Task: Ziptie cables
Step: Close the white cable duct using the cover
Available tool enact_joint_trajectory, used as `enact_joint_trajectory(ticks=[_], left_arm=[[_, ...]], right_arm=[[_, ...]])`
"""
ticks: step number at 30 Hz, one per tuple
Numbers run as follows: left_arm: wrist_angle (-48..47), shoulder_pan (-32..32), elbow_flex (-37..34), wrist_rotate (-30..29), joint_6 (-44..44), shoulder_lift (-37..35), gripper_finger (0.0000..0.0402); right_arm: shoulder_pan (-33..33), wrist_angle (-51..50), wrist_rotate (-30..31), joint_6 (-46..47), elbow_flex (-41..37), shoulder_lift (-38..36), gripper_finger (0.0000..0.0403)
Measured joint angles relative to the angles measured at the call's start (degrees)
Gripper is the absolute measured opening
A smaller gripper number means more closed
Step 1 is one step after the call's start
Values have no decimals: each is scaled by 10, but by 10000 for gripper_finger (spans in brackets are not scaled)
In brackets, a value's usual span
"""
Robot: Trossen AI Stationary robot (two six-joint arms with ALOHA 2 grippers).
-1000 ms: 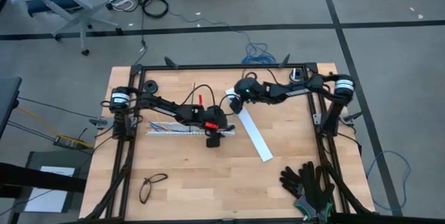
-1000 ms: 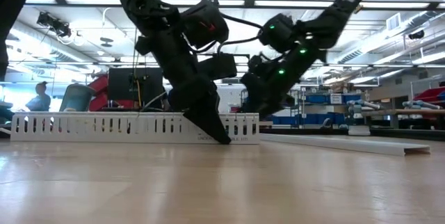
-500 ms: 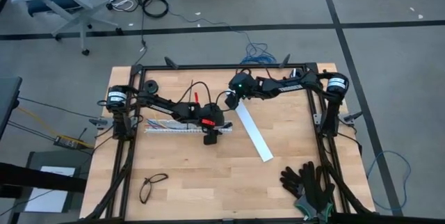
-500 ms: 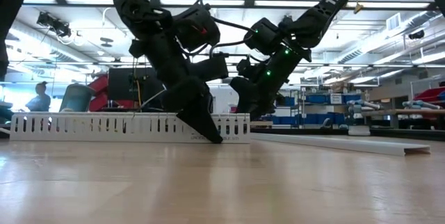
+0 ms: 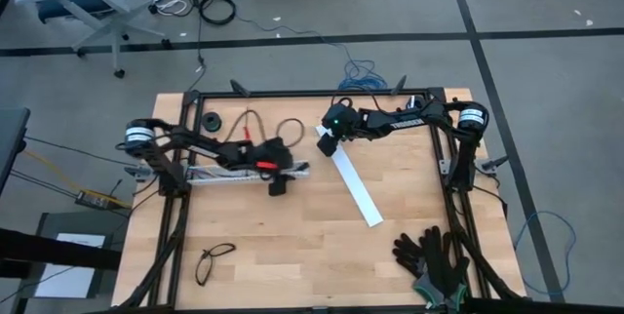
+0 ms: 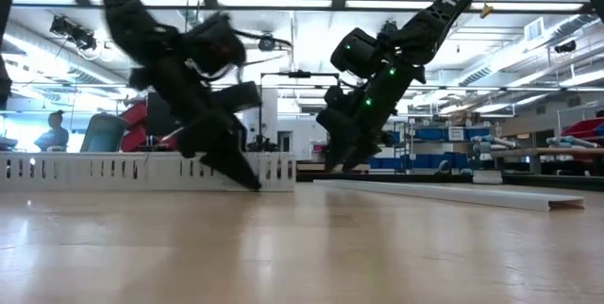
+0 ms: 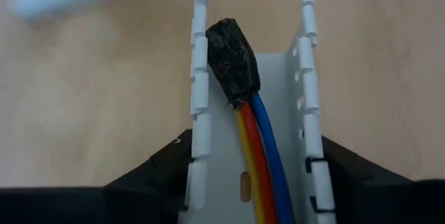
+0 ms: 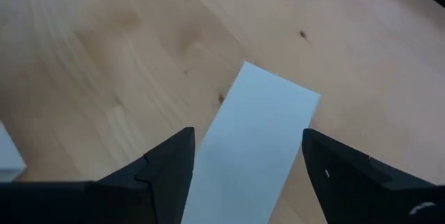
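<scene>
A white slotted rail (image 5: 210,174) lies on the table. The cables (image 7: 259,161), yellow, orange and blue wires, lie inside it, and their black-taped end (image 7: 233,57) points at the rail's right end. My left gripper (image 5: 284,171) is shut on this rail; the low view shows the gripper (image 6: 247,183) at table height. My right gripper (image 8: 247,172) stands open over the far end of a flat white strip (image 5: 353,182). It has one finger on either side of the strip and does not visibly touch it. My left gripper pinches the rail between its two fingers (image 7: 156,179), which sit on the outer faces of the two slotted walls (image 7: 197,182), a short way back from the rail's right end. It comes slanting down from the table's left, pointing along the rail. The rail rests on the table.
Black gloves (image 5: 434,260) lie at the near right corner and glasses (image 5: 214,260) near the front left. A black roll (image 5: 210,122) lies behind the rail. A black frame (image 5: 312,93) borders the table.
My left gripper has gone toward the table's left edge, most of it in the last half second. The slotted rail with the cables has slid along the table with it, staying flat. My right gripper has stayed over the strip's far end.
</scene>
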Motion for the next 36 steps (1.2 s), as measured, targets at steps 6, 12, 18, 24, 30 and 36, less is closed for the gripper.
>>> enact_joint_trajectory(ticks=[6, 12, 18, 24, 30, 36], left_arm=[[111, 6, -65, 5, -9, -50, 204], [116, 7, -67, 7, -6, -50, 204], [114, 6, -66, 10, -7, -50, 205], [115, 6, -66, 10, -8, -50, 205], [115, 6, -66, 10, -9, -50, 205], [115, 6, -65, 10, -11, -50, 205]], right_arm=[[-1, -4, 15, 1, 0, 0, 246], [6, -19, 20, 26, 0, 0, 247], [20, -20, 34, 27, 0, 0, 242], [36, -33, 71, 28, 0, 0, 240], [44, -47, 80, 49, 0, 0, 236], [56, -41, 79, 66, 0, 10, 230]])
